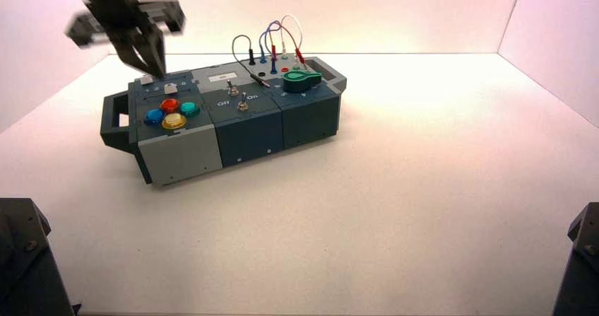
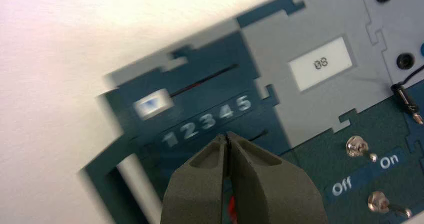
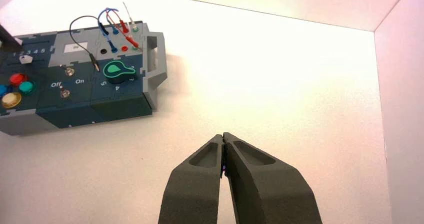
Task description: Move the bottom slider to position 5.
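Observation:
The bottom slider [image 1: 170,88] is a pale grey knob in the slot row just behind the four coloured buttons [image 1: 171,113]. It also shows in the right wrist view [image 3: 23,58]. In the left wrist view it is hidden behind my left gripper's fingers [image 2: 200,184]. The digit 5 [image 2: 243,102] ends the white row 1 to 5 on the dark blue panel. My left gripper [image 1: 159,71] is shut and empty above the slider panel, its tips [image 2: 227,135] just below digits 3 and 4. The twin top knob [image 2: 153,103] sits near 1.
The box [image 1: 180,157] also bears two toggle switches [image 2: 357,146] lettered Off and On, a green knob [image 1: 301,80], a white display [image 2: 321,63] and plugged wires [image 1: 272,37]. My right gripper [image 3: 223,135] is shut over the bare table, right of the box.

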Robot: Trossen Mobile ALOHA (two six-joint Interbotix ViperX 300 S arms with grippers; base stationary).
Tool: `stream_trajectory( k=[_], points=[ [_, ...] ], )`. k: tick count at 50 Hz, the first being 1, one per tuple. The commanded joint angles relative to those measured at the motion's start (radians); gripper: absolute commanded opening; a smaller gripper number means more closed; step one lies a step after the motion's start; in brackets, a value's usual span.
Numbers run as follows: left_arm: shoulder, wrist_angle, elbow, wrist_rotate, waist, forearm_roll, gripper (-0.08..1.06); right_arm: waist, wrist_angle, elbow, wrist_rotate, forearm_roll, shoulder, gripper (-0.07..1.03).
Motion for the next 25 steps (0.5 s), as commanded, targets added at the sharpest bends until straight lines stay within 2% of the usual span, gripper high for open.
stream_trajectory(
  k=[1,10,17,25],
  points=[
    [-0.163,0.005,0.002,0.002,0.018,0.003,-0.03,0.005,-0.003,-0.014,0.002,0.003,0.015,-0.02],
    [-0.304,0.012,0.041,0.000,0.018,-0.002,-0.03,0.006,-0.002,-0.012,0.002,0.005,0.015,-0.02],
    [-0.353,0.014,0.078,-0.003,0.017,-0.006,-0.03,0.005,0.000,-0.012,0.002,0.005,0.015,-0.02],
    [-0.379,0.014,0.092,-0.003,0.018,-0.008,-0.03,0.006,-0.002,-0.014,0.002,0.005,0.015,-0.02]
  ],
)
